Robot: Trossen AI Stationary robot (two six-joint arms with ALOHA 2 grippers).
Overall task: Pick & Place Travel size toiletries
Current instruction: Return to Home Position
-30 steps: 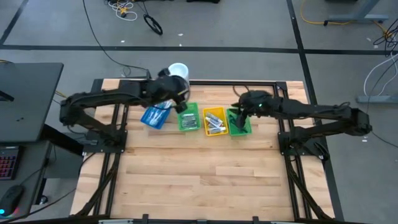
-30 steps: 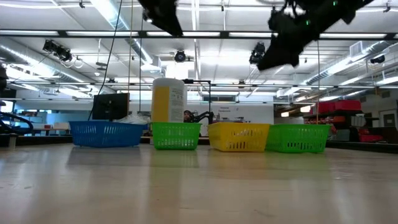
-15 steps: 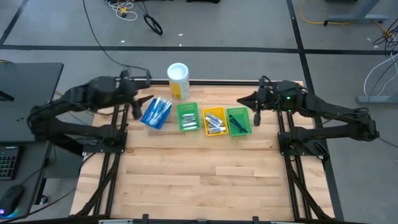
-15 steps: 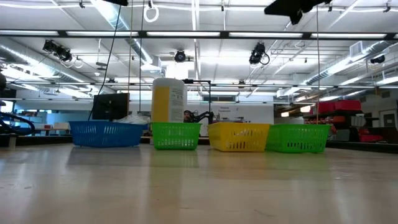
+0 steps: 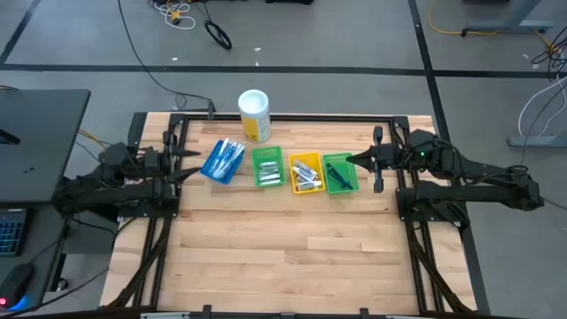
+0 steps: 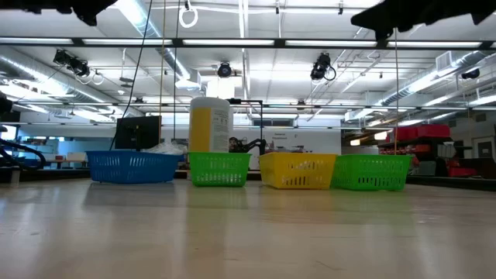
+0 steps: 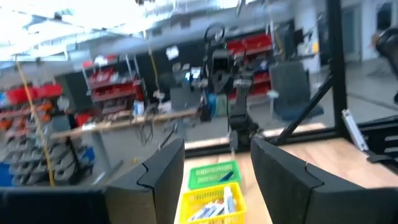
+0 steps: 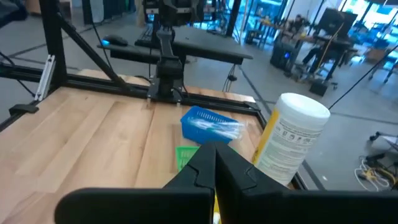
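The travel size toiletries lie in four bins in a row at the table's far side. White-and-teal toothbrushes are in the blue bin (image 5: pixel 222 160). Silver tubes are in the left green bin (image 5: pixel 267 167) and small white tubes in the yellow bin (image 5: pixel 306 173). Dark razors are in the right green bin (image 5: pixel 340 172). My left gripper (image 5: pixel 190 163) stands open at the table's left edge, left of the blue bin, its fingers (image 7: pixel 163 177) apart and empty. My right gripper (image 5: pixel 356 159) hovers shut just right of the right green bin, its fingers (image 8: pixel 214 165) closed on nothing.
A tall white-and-yellow canister (image 5: pixel 254 114) stands behind the bins at the far edge. A dark frame (image 5: pixel 292 117) runs around the table's far and side edges. Bare wooden tabletop (image 5: pixel 283 248) fills the near half.
Both arms have drawn back from above the bins. My left gripper has gone from over the left green bin toward the table's left edge. My right gripper has gone from over the right green bin toward the right edge. In the low view both have risen toward the picture's top edge.
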